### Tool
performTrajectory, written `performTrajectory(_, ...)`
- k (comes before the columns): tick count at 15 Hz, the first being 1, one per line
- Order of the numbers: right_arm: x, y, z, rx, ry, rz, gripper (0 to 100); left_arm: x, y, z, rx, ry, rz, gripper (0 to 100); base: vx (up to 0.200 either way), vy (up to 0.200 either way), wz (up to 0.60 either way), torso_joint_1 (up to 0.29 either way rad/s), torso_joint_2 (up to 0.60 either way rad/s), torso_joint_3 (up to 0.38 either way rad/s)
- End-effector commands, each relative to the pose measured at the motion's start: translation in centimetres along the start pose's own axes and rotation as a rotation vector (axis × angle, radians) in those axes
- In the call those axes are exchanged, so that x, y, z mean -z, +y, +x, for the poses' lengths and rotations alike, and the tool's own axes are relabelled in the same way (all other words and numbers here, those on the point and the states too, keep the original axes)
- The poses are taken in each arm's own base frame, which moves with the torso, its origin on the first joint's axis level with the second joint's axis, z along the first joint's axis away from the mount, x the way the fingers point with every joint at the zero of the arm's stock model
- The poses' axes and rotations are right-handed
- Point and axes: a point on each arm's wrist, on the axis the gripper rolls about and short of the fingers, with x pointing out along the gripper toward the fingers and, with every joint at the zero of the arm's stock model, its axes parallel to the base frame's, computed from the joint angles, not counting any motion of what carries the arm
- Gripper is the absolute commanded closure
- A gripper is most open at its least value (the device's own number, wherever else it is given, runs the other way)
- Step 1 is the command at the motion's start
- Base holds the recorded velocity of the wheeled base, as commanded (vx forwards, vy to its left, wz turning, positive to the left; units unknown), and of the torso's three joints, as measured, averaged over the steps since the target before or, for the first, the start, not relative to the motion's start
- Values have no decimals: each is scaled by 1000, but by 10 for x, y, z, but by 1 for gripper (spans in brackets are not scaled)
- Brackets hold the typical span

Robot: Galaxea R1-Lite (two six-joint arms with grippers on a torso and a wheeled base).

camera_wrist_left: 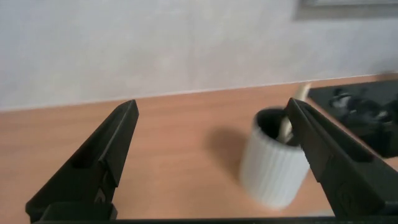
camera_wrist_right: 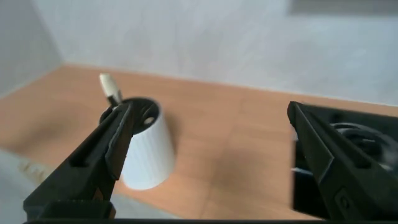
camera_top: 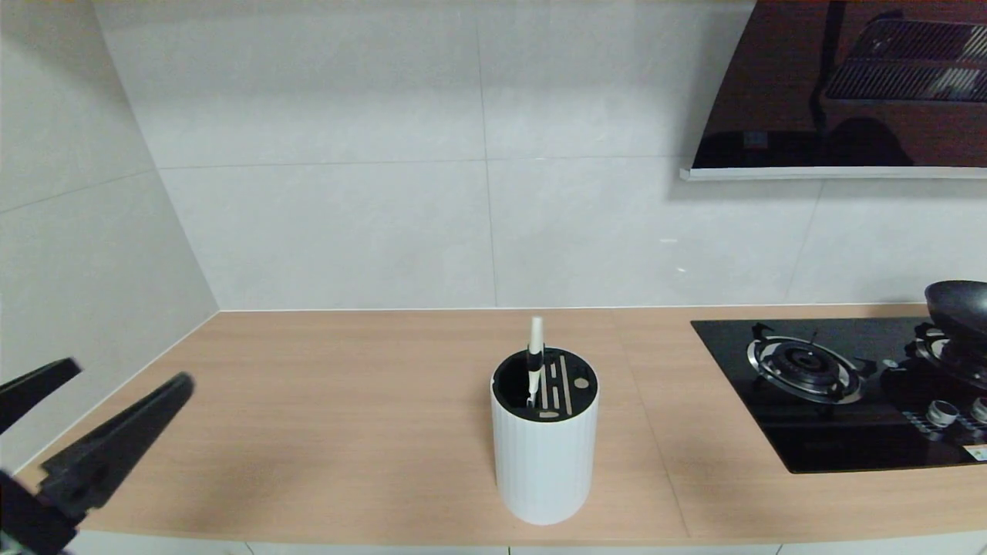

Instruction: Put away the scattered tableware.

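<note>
A white ribbed cutlery holder (camera_top: 544, 462) stands near the front edge of the wooden worktop (camera_top: 347, 401). One white-handled utensil (camera_top: 535, 347) sticks upright out of its round opening; what kind it is, I can't tell. The left tool (camera_top: 127, 374) hangs wide open, well off to the holder's left and holding nothing. The right tool (camera_wrist_right: 209, 109) is spread open and empty too. A black gas hob (camera_top: 817, 416) sits to the right, with a dark pan (camera_top: 960, 304) on its far burner.

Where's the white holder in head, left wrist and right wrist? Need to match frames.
Head: holder mid-counter, near the front edge, left of the hob.
Left wrist: holder partly behind one jaw, hob beyond it.
Right wrist: holder partly behind one jaw, near the counter edge.
Shared landmark: white-handled utensil standing in it.
</note>
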Motion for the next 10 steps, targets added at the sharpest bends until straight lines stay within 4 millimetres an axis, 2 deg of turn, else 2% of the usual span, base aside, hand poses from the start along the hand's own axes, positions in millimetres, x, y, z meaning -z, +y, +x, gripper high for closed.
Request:
performTrajectory(1,17,-2,-76,65,-131,-6,0,15,25,-82,-124,-119,-14,0,0,0,0,0,0,0)
performTrajectory(2,28,-3,-92,88,-120,-8,0,22,26,-99,-131,-131,-10,0,0,0,0,0,0,0)
performTrajectory(4,42,-3,-108,156,-106,-31,0,33,26,-125,-133,-130,-4,0,0,0,0,0,0,0)
performTrajectory(5,47,-2,-113,193,-109,-41,0,38,27,-130,-159,-100,1,0,0,0,0,0,0,0)
performTrajectory(8,53,0,-110,345,-95,-49,0,35,23,-131,-300,-136,8,0,0,0,0,0,0,0)
performTrajectory(10,79,5,-112,430,-91,-117,0,46,14,-137,-400,-169,110,0,0,0,0,0,0,0)
